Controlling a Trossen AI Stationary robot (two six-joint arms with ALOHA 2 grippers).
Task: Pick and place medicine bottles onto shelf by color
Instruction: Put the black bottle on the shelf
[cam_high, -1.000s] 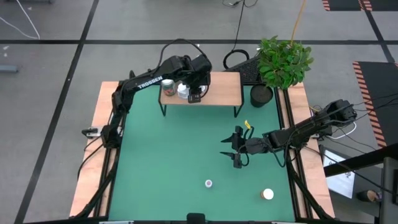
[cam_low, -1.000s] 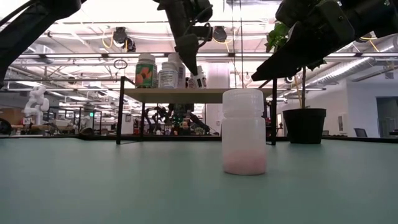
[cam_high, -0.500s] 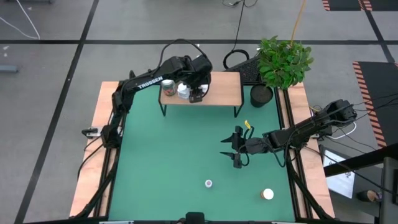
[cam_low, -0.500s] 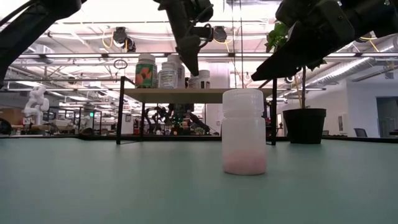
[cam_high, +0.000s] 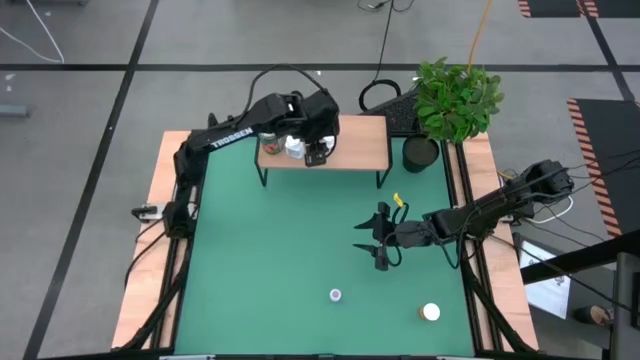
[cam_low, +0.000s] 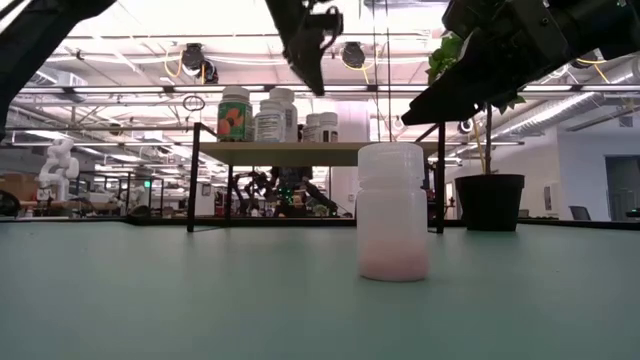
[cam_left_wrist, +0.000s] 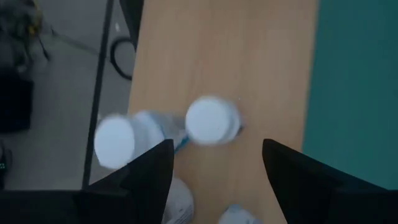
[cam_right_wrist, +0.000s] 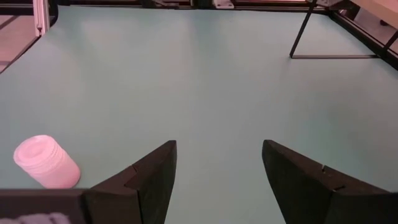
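- Medicine bottles: a cluster stands at the left end of the shelf (cam_high: 355, 143), including a white-capped bottle (cam_left_wrist: 211, 119) directly under my left gripper (cam_high: 318, 150).
- I see my left gripper with its jaws apart, holding nothing, hanging above that cluster.
- Two more bottles remain on the green mat (cam_high: 260, 260) near its front edge: a small white bottle (cam_high: 336, 295) and a larger white-capped orange-brown bottle (cam_high: 431, 312) toward the front right corner.
- My right gripper (cam_high: 383, 240) hovers over the mat's middle right, jaws apart and empty.
- I judge these bottles light, rigid and smooth-walled; they could tip or slip.
- I would grip across the round body just under the cap.
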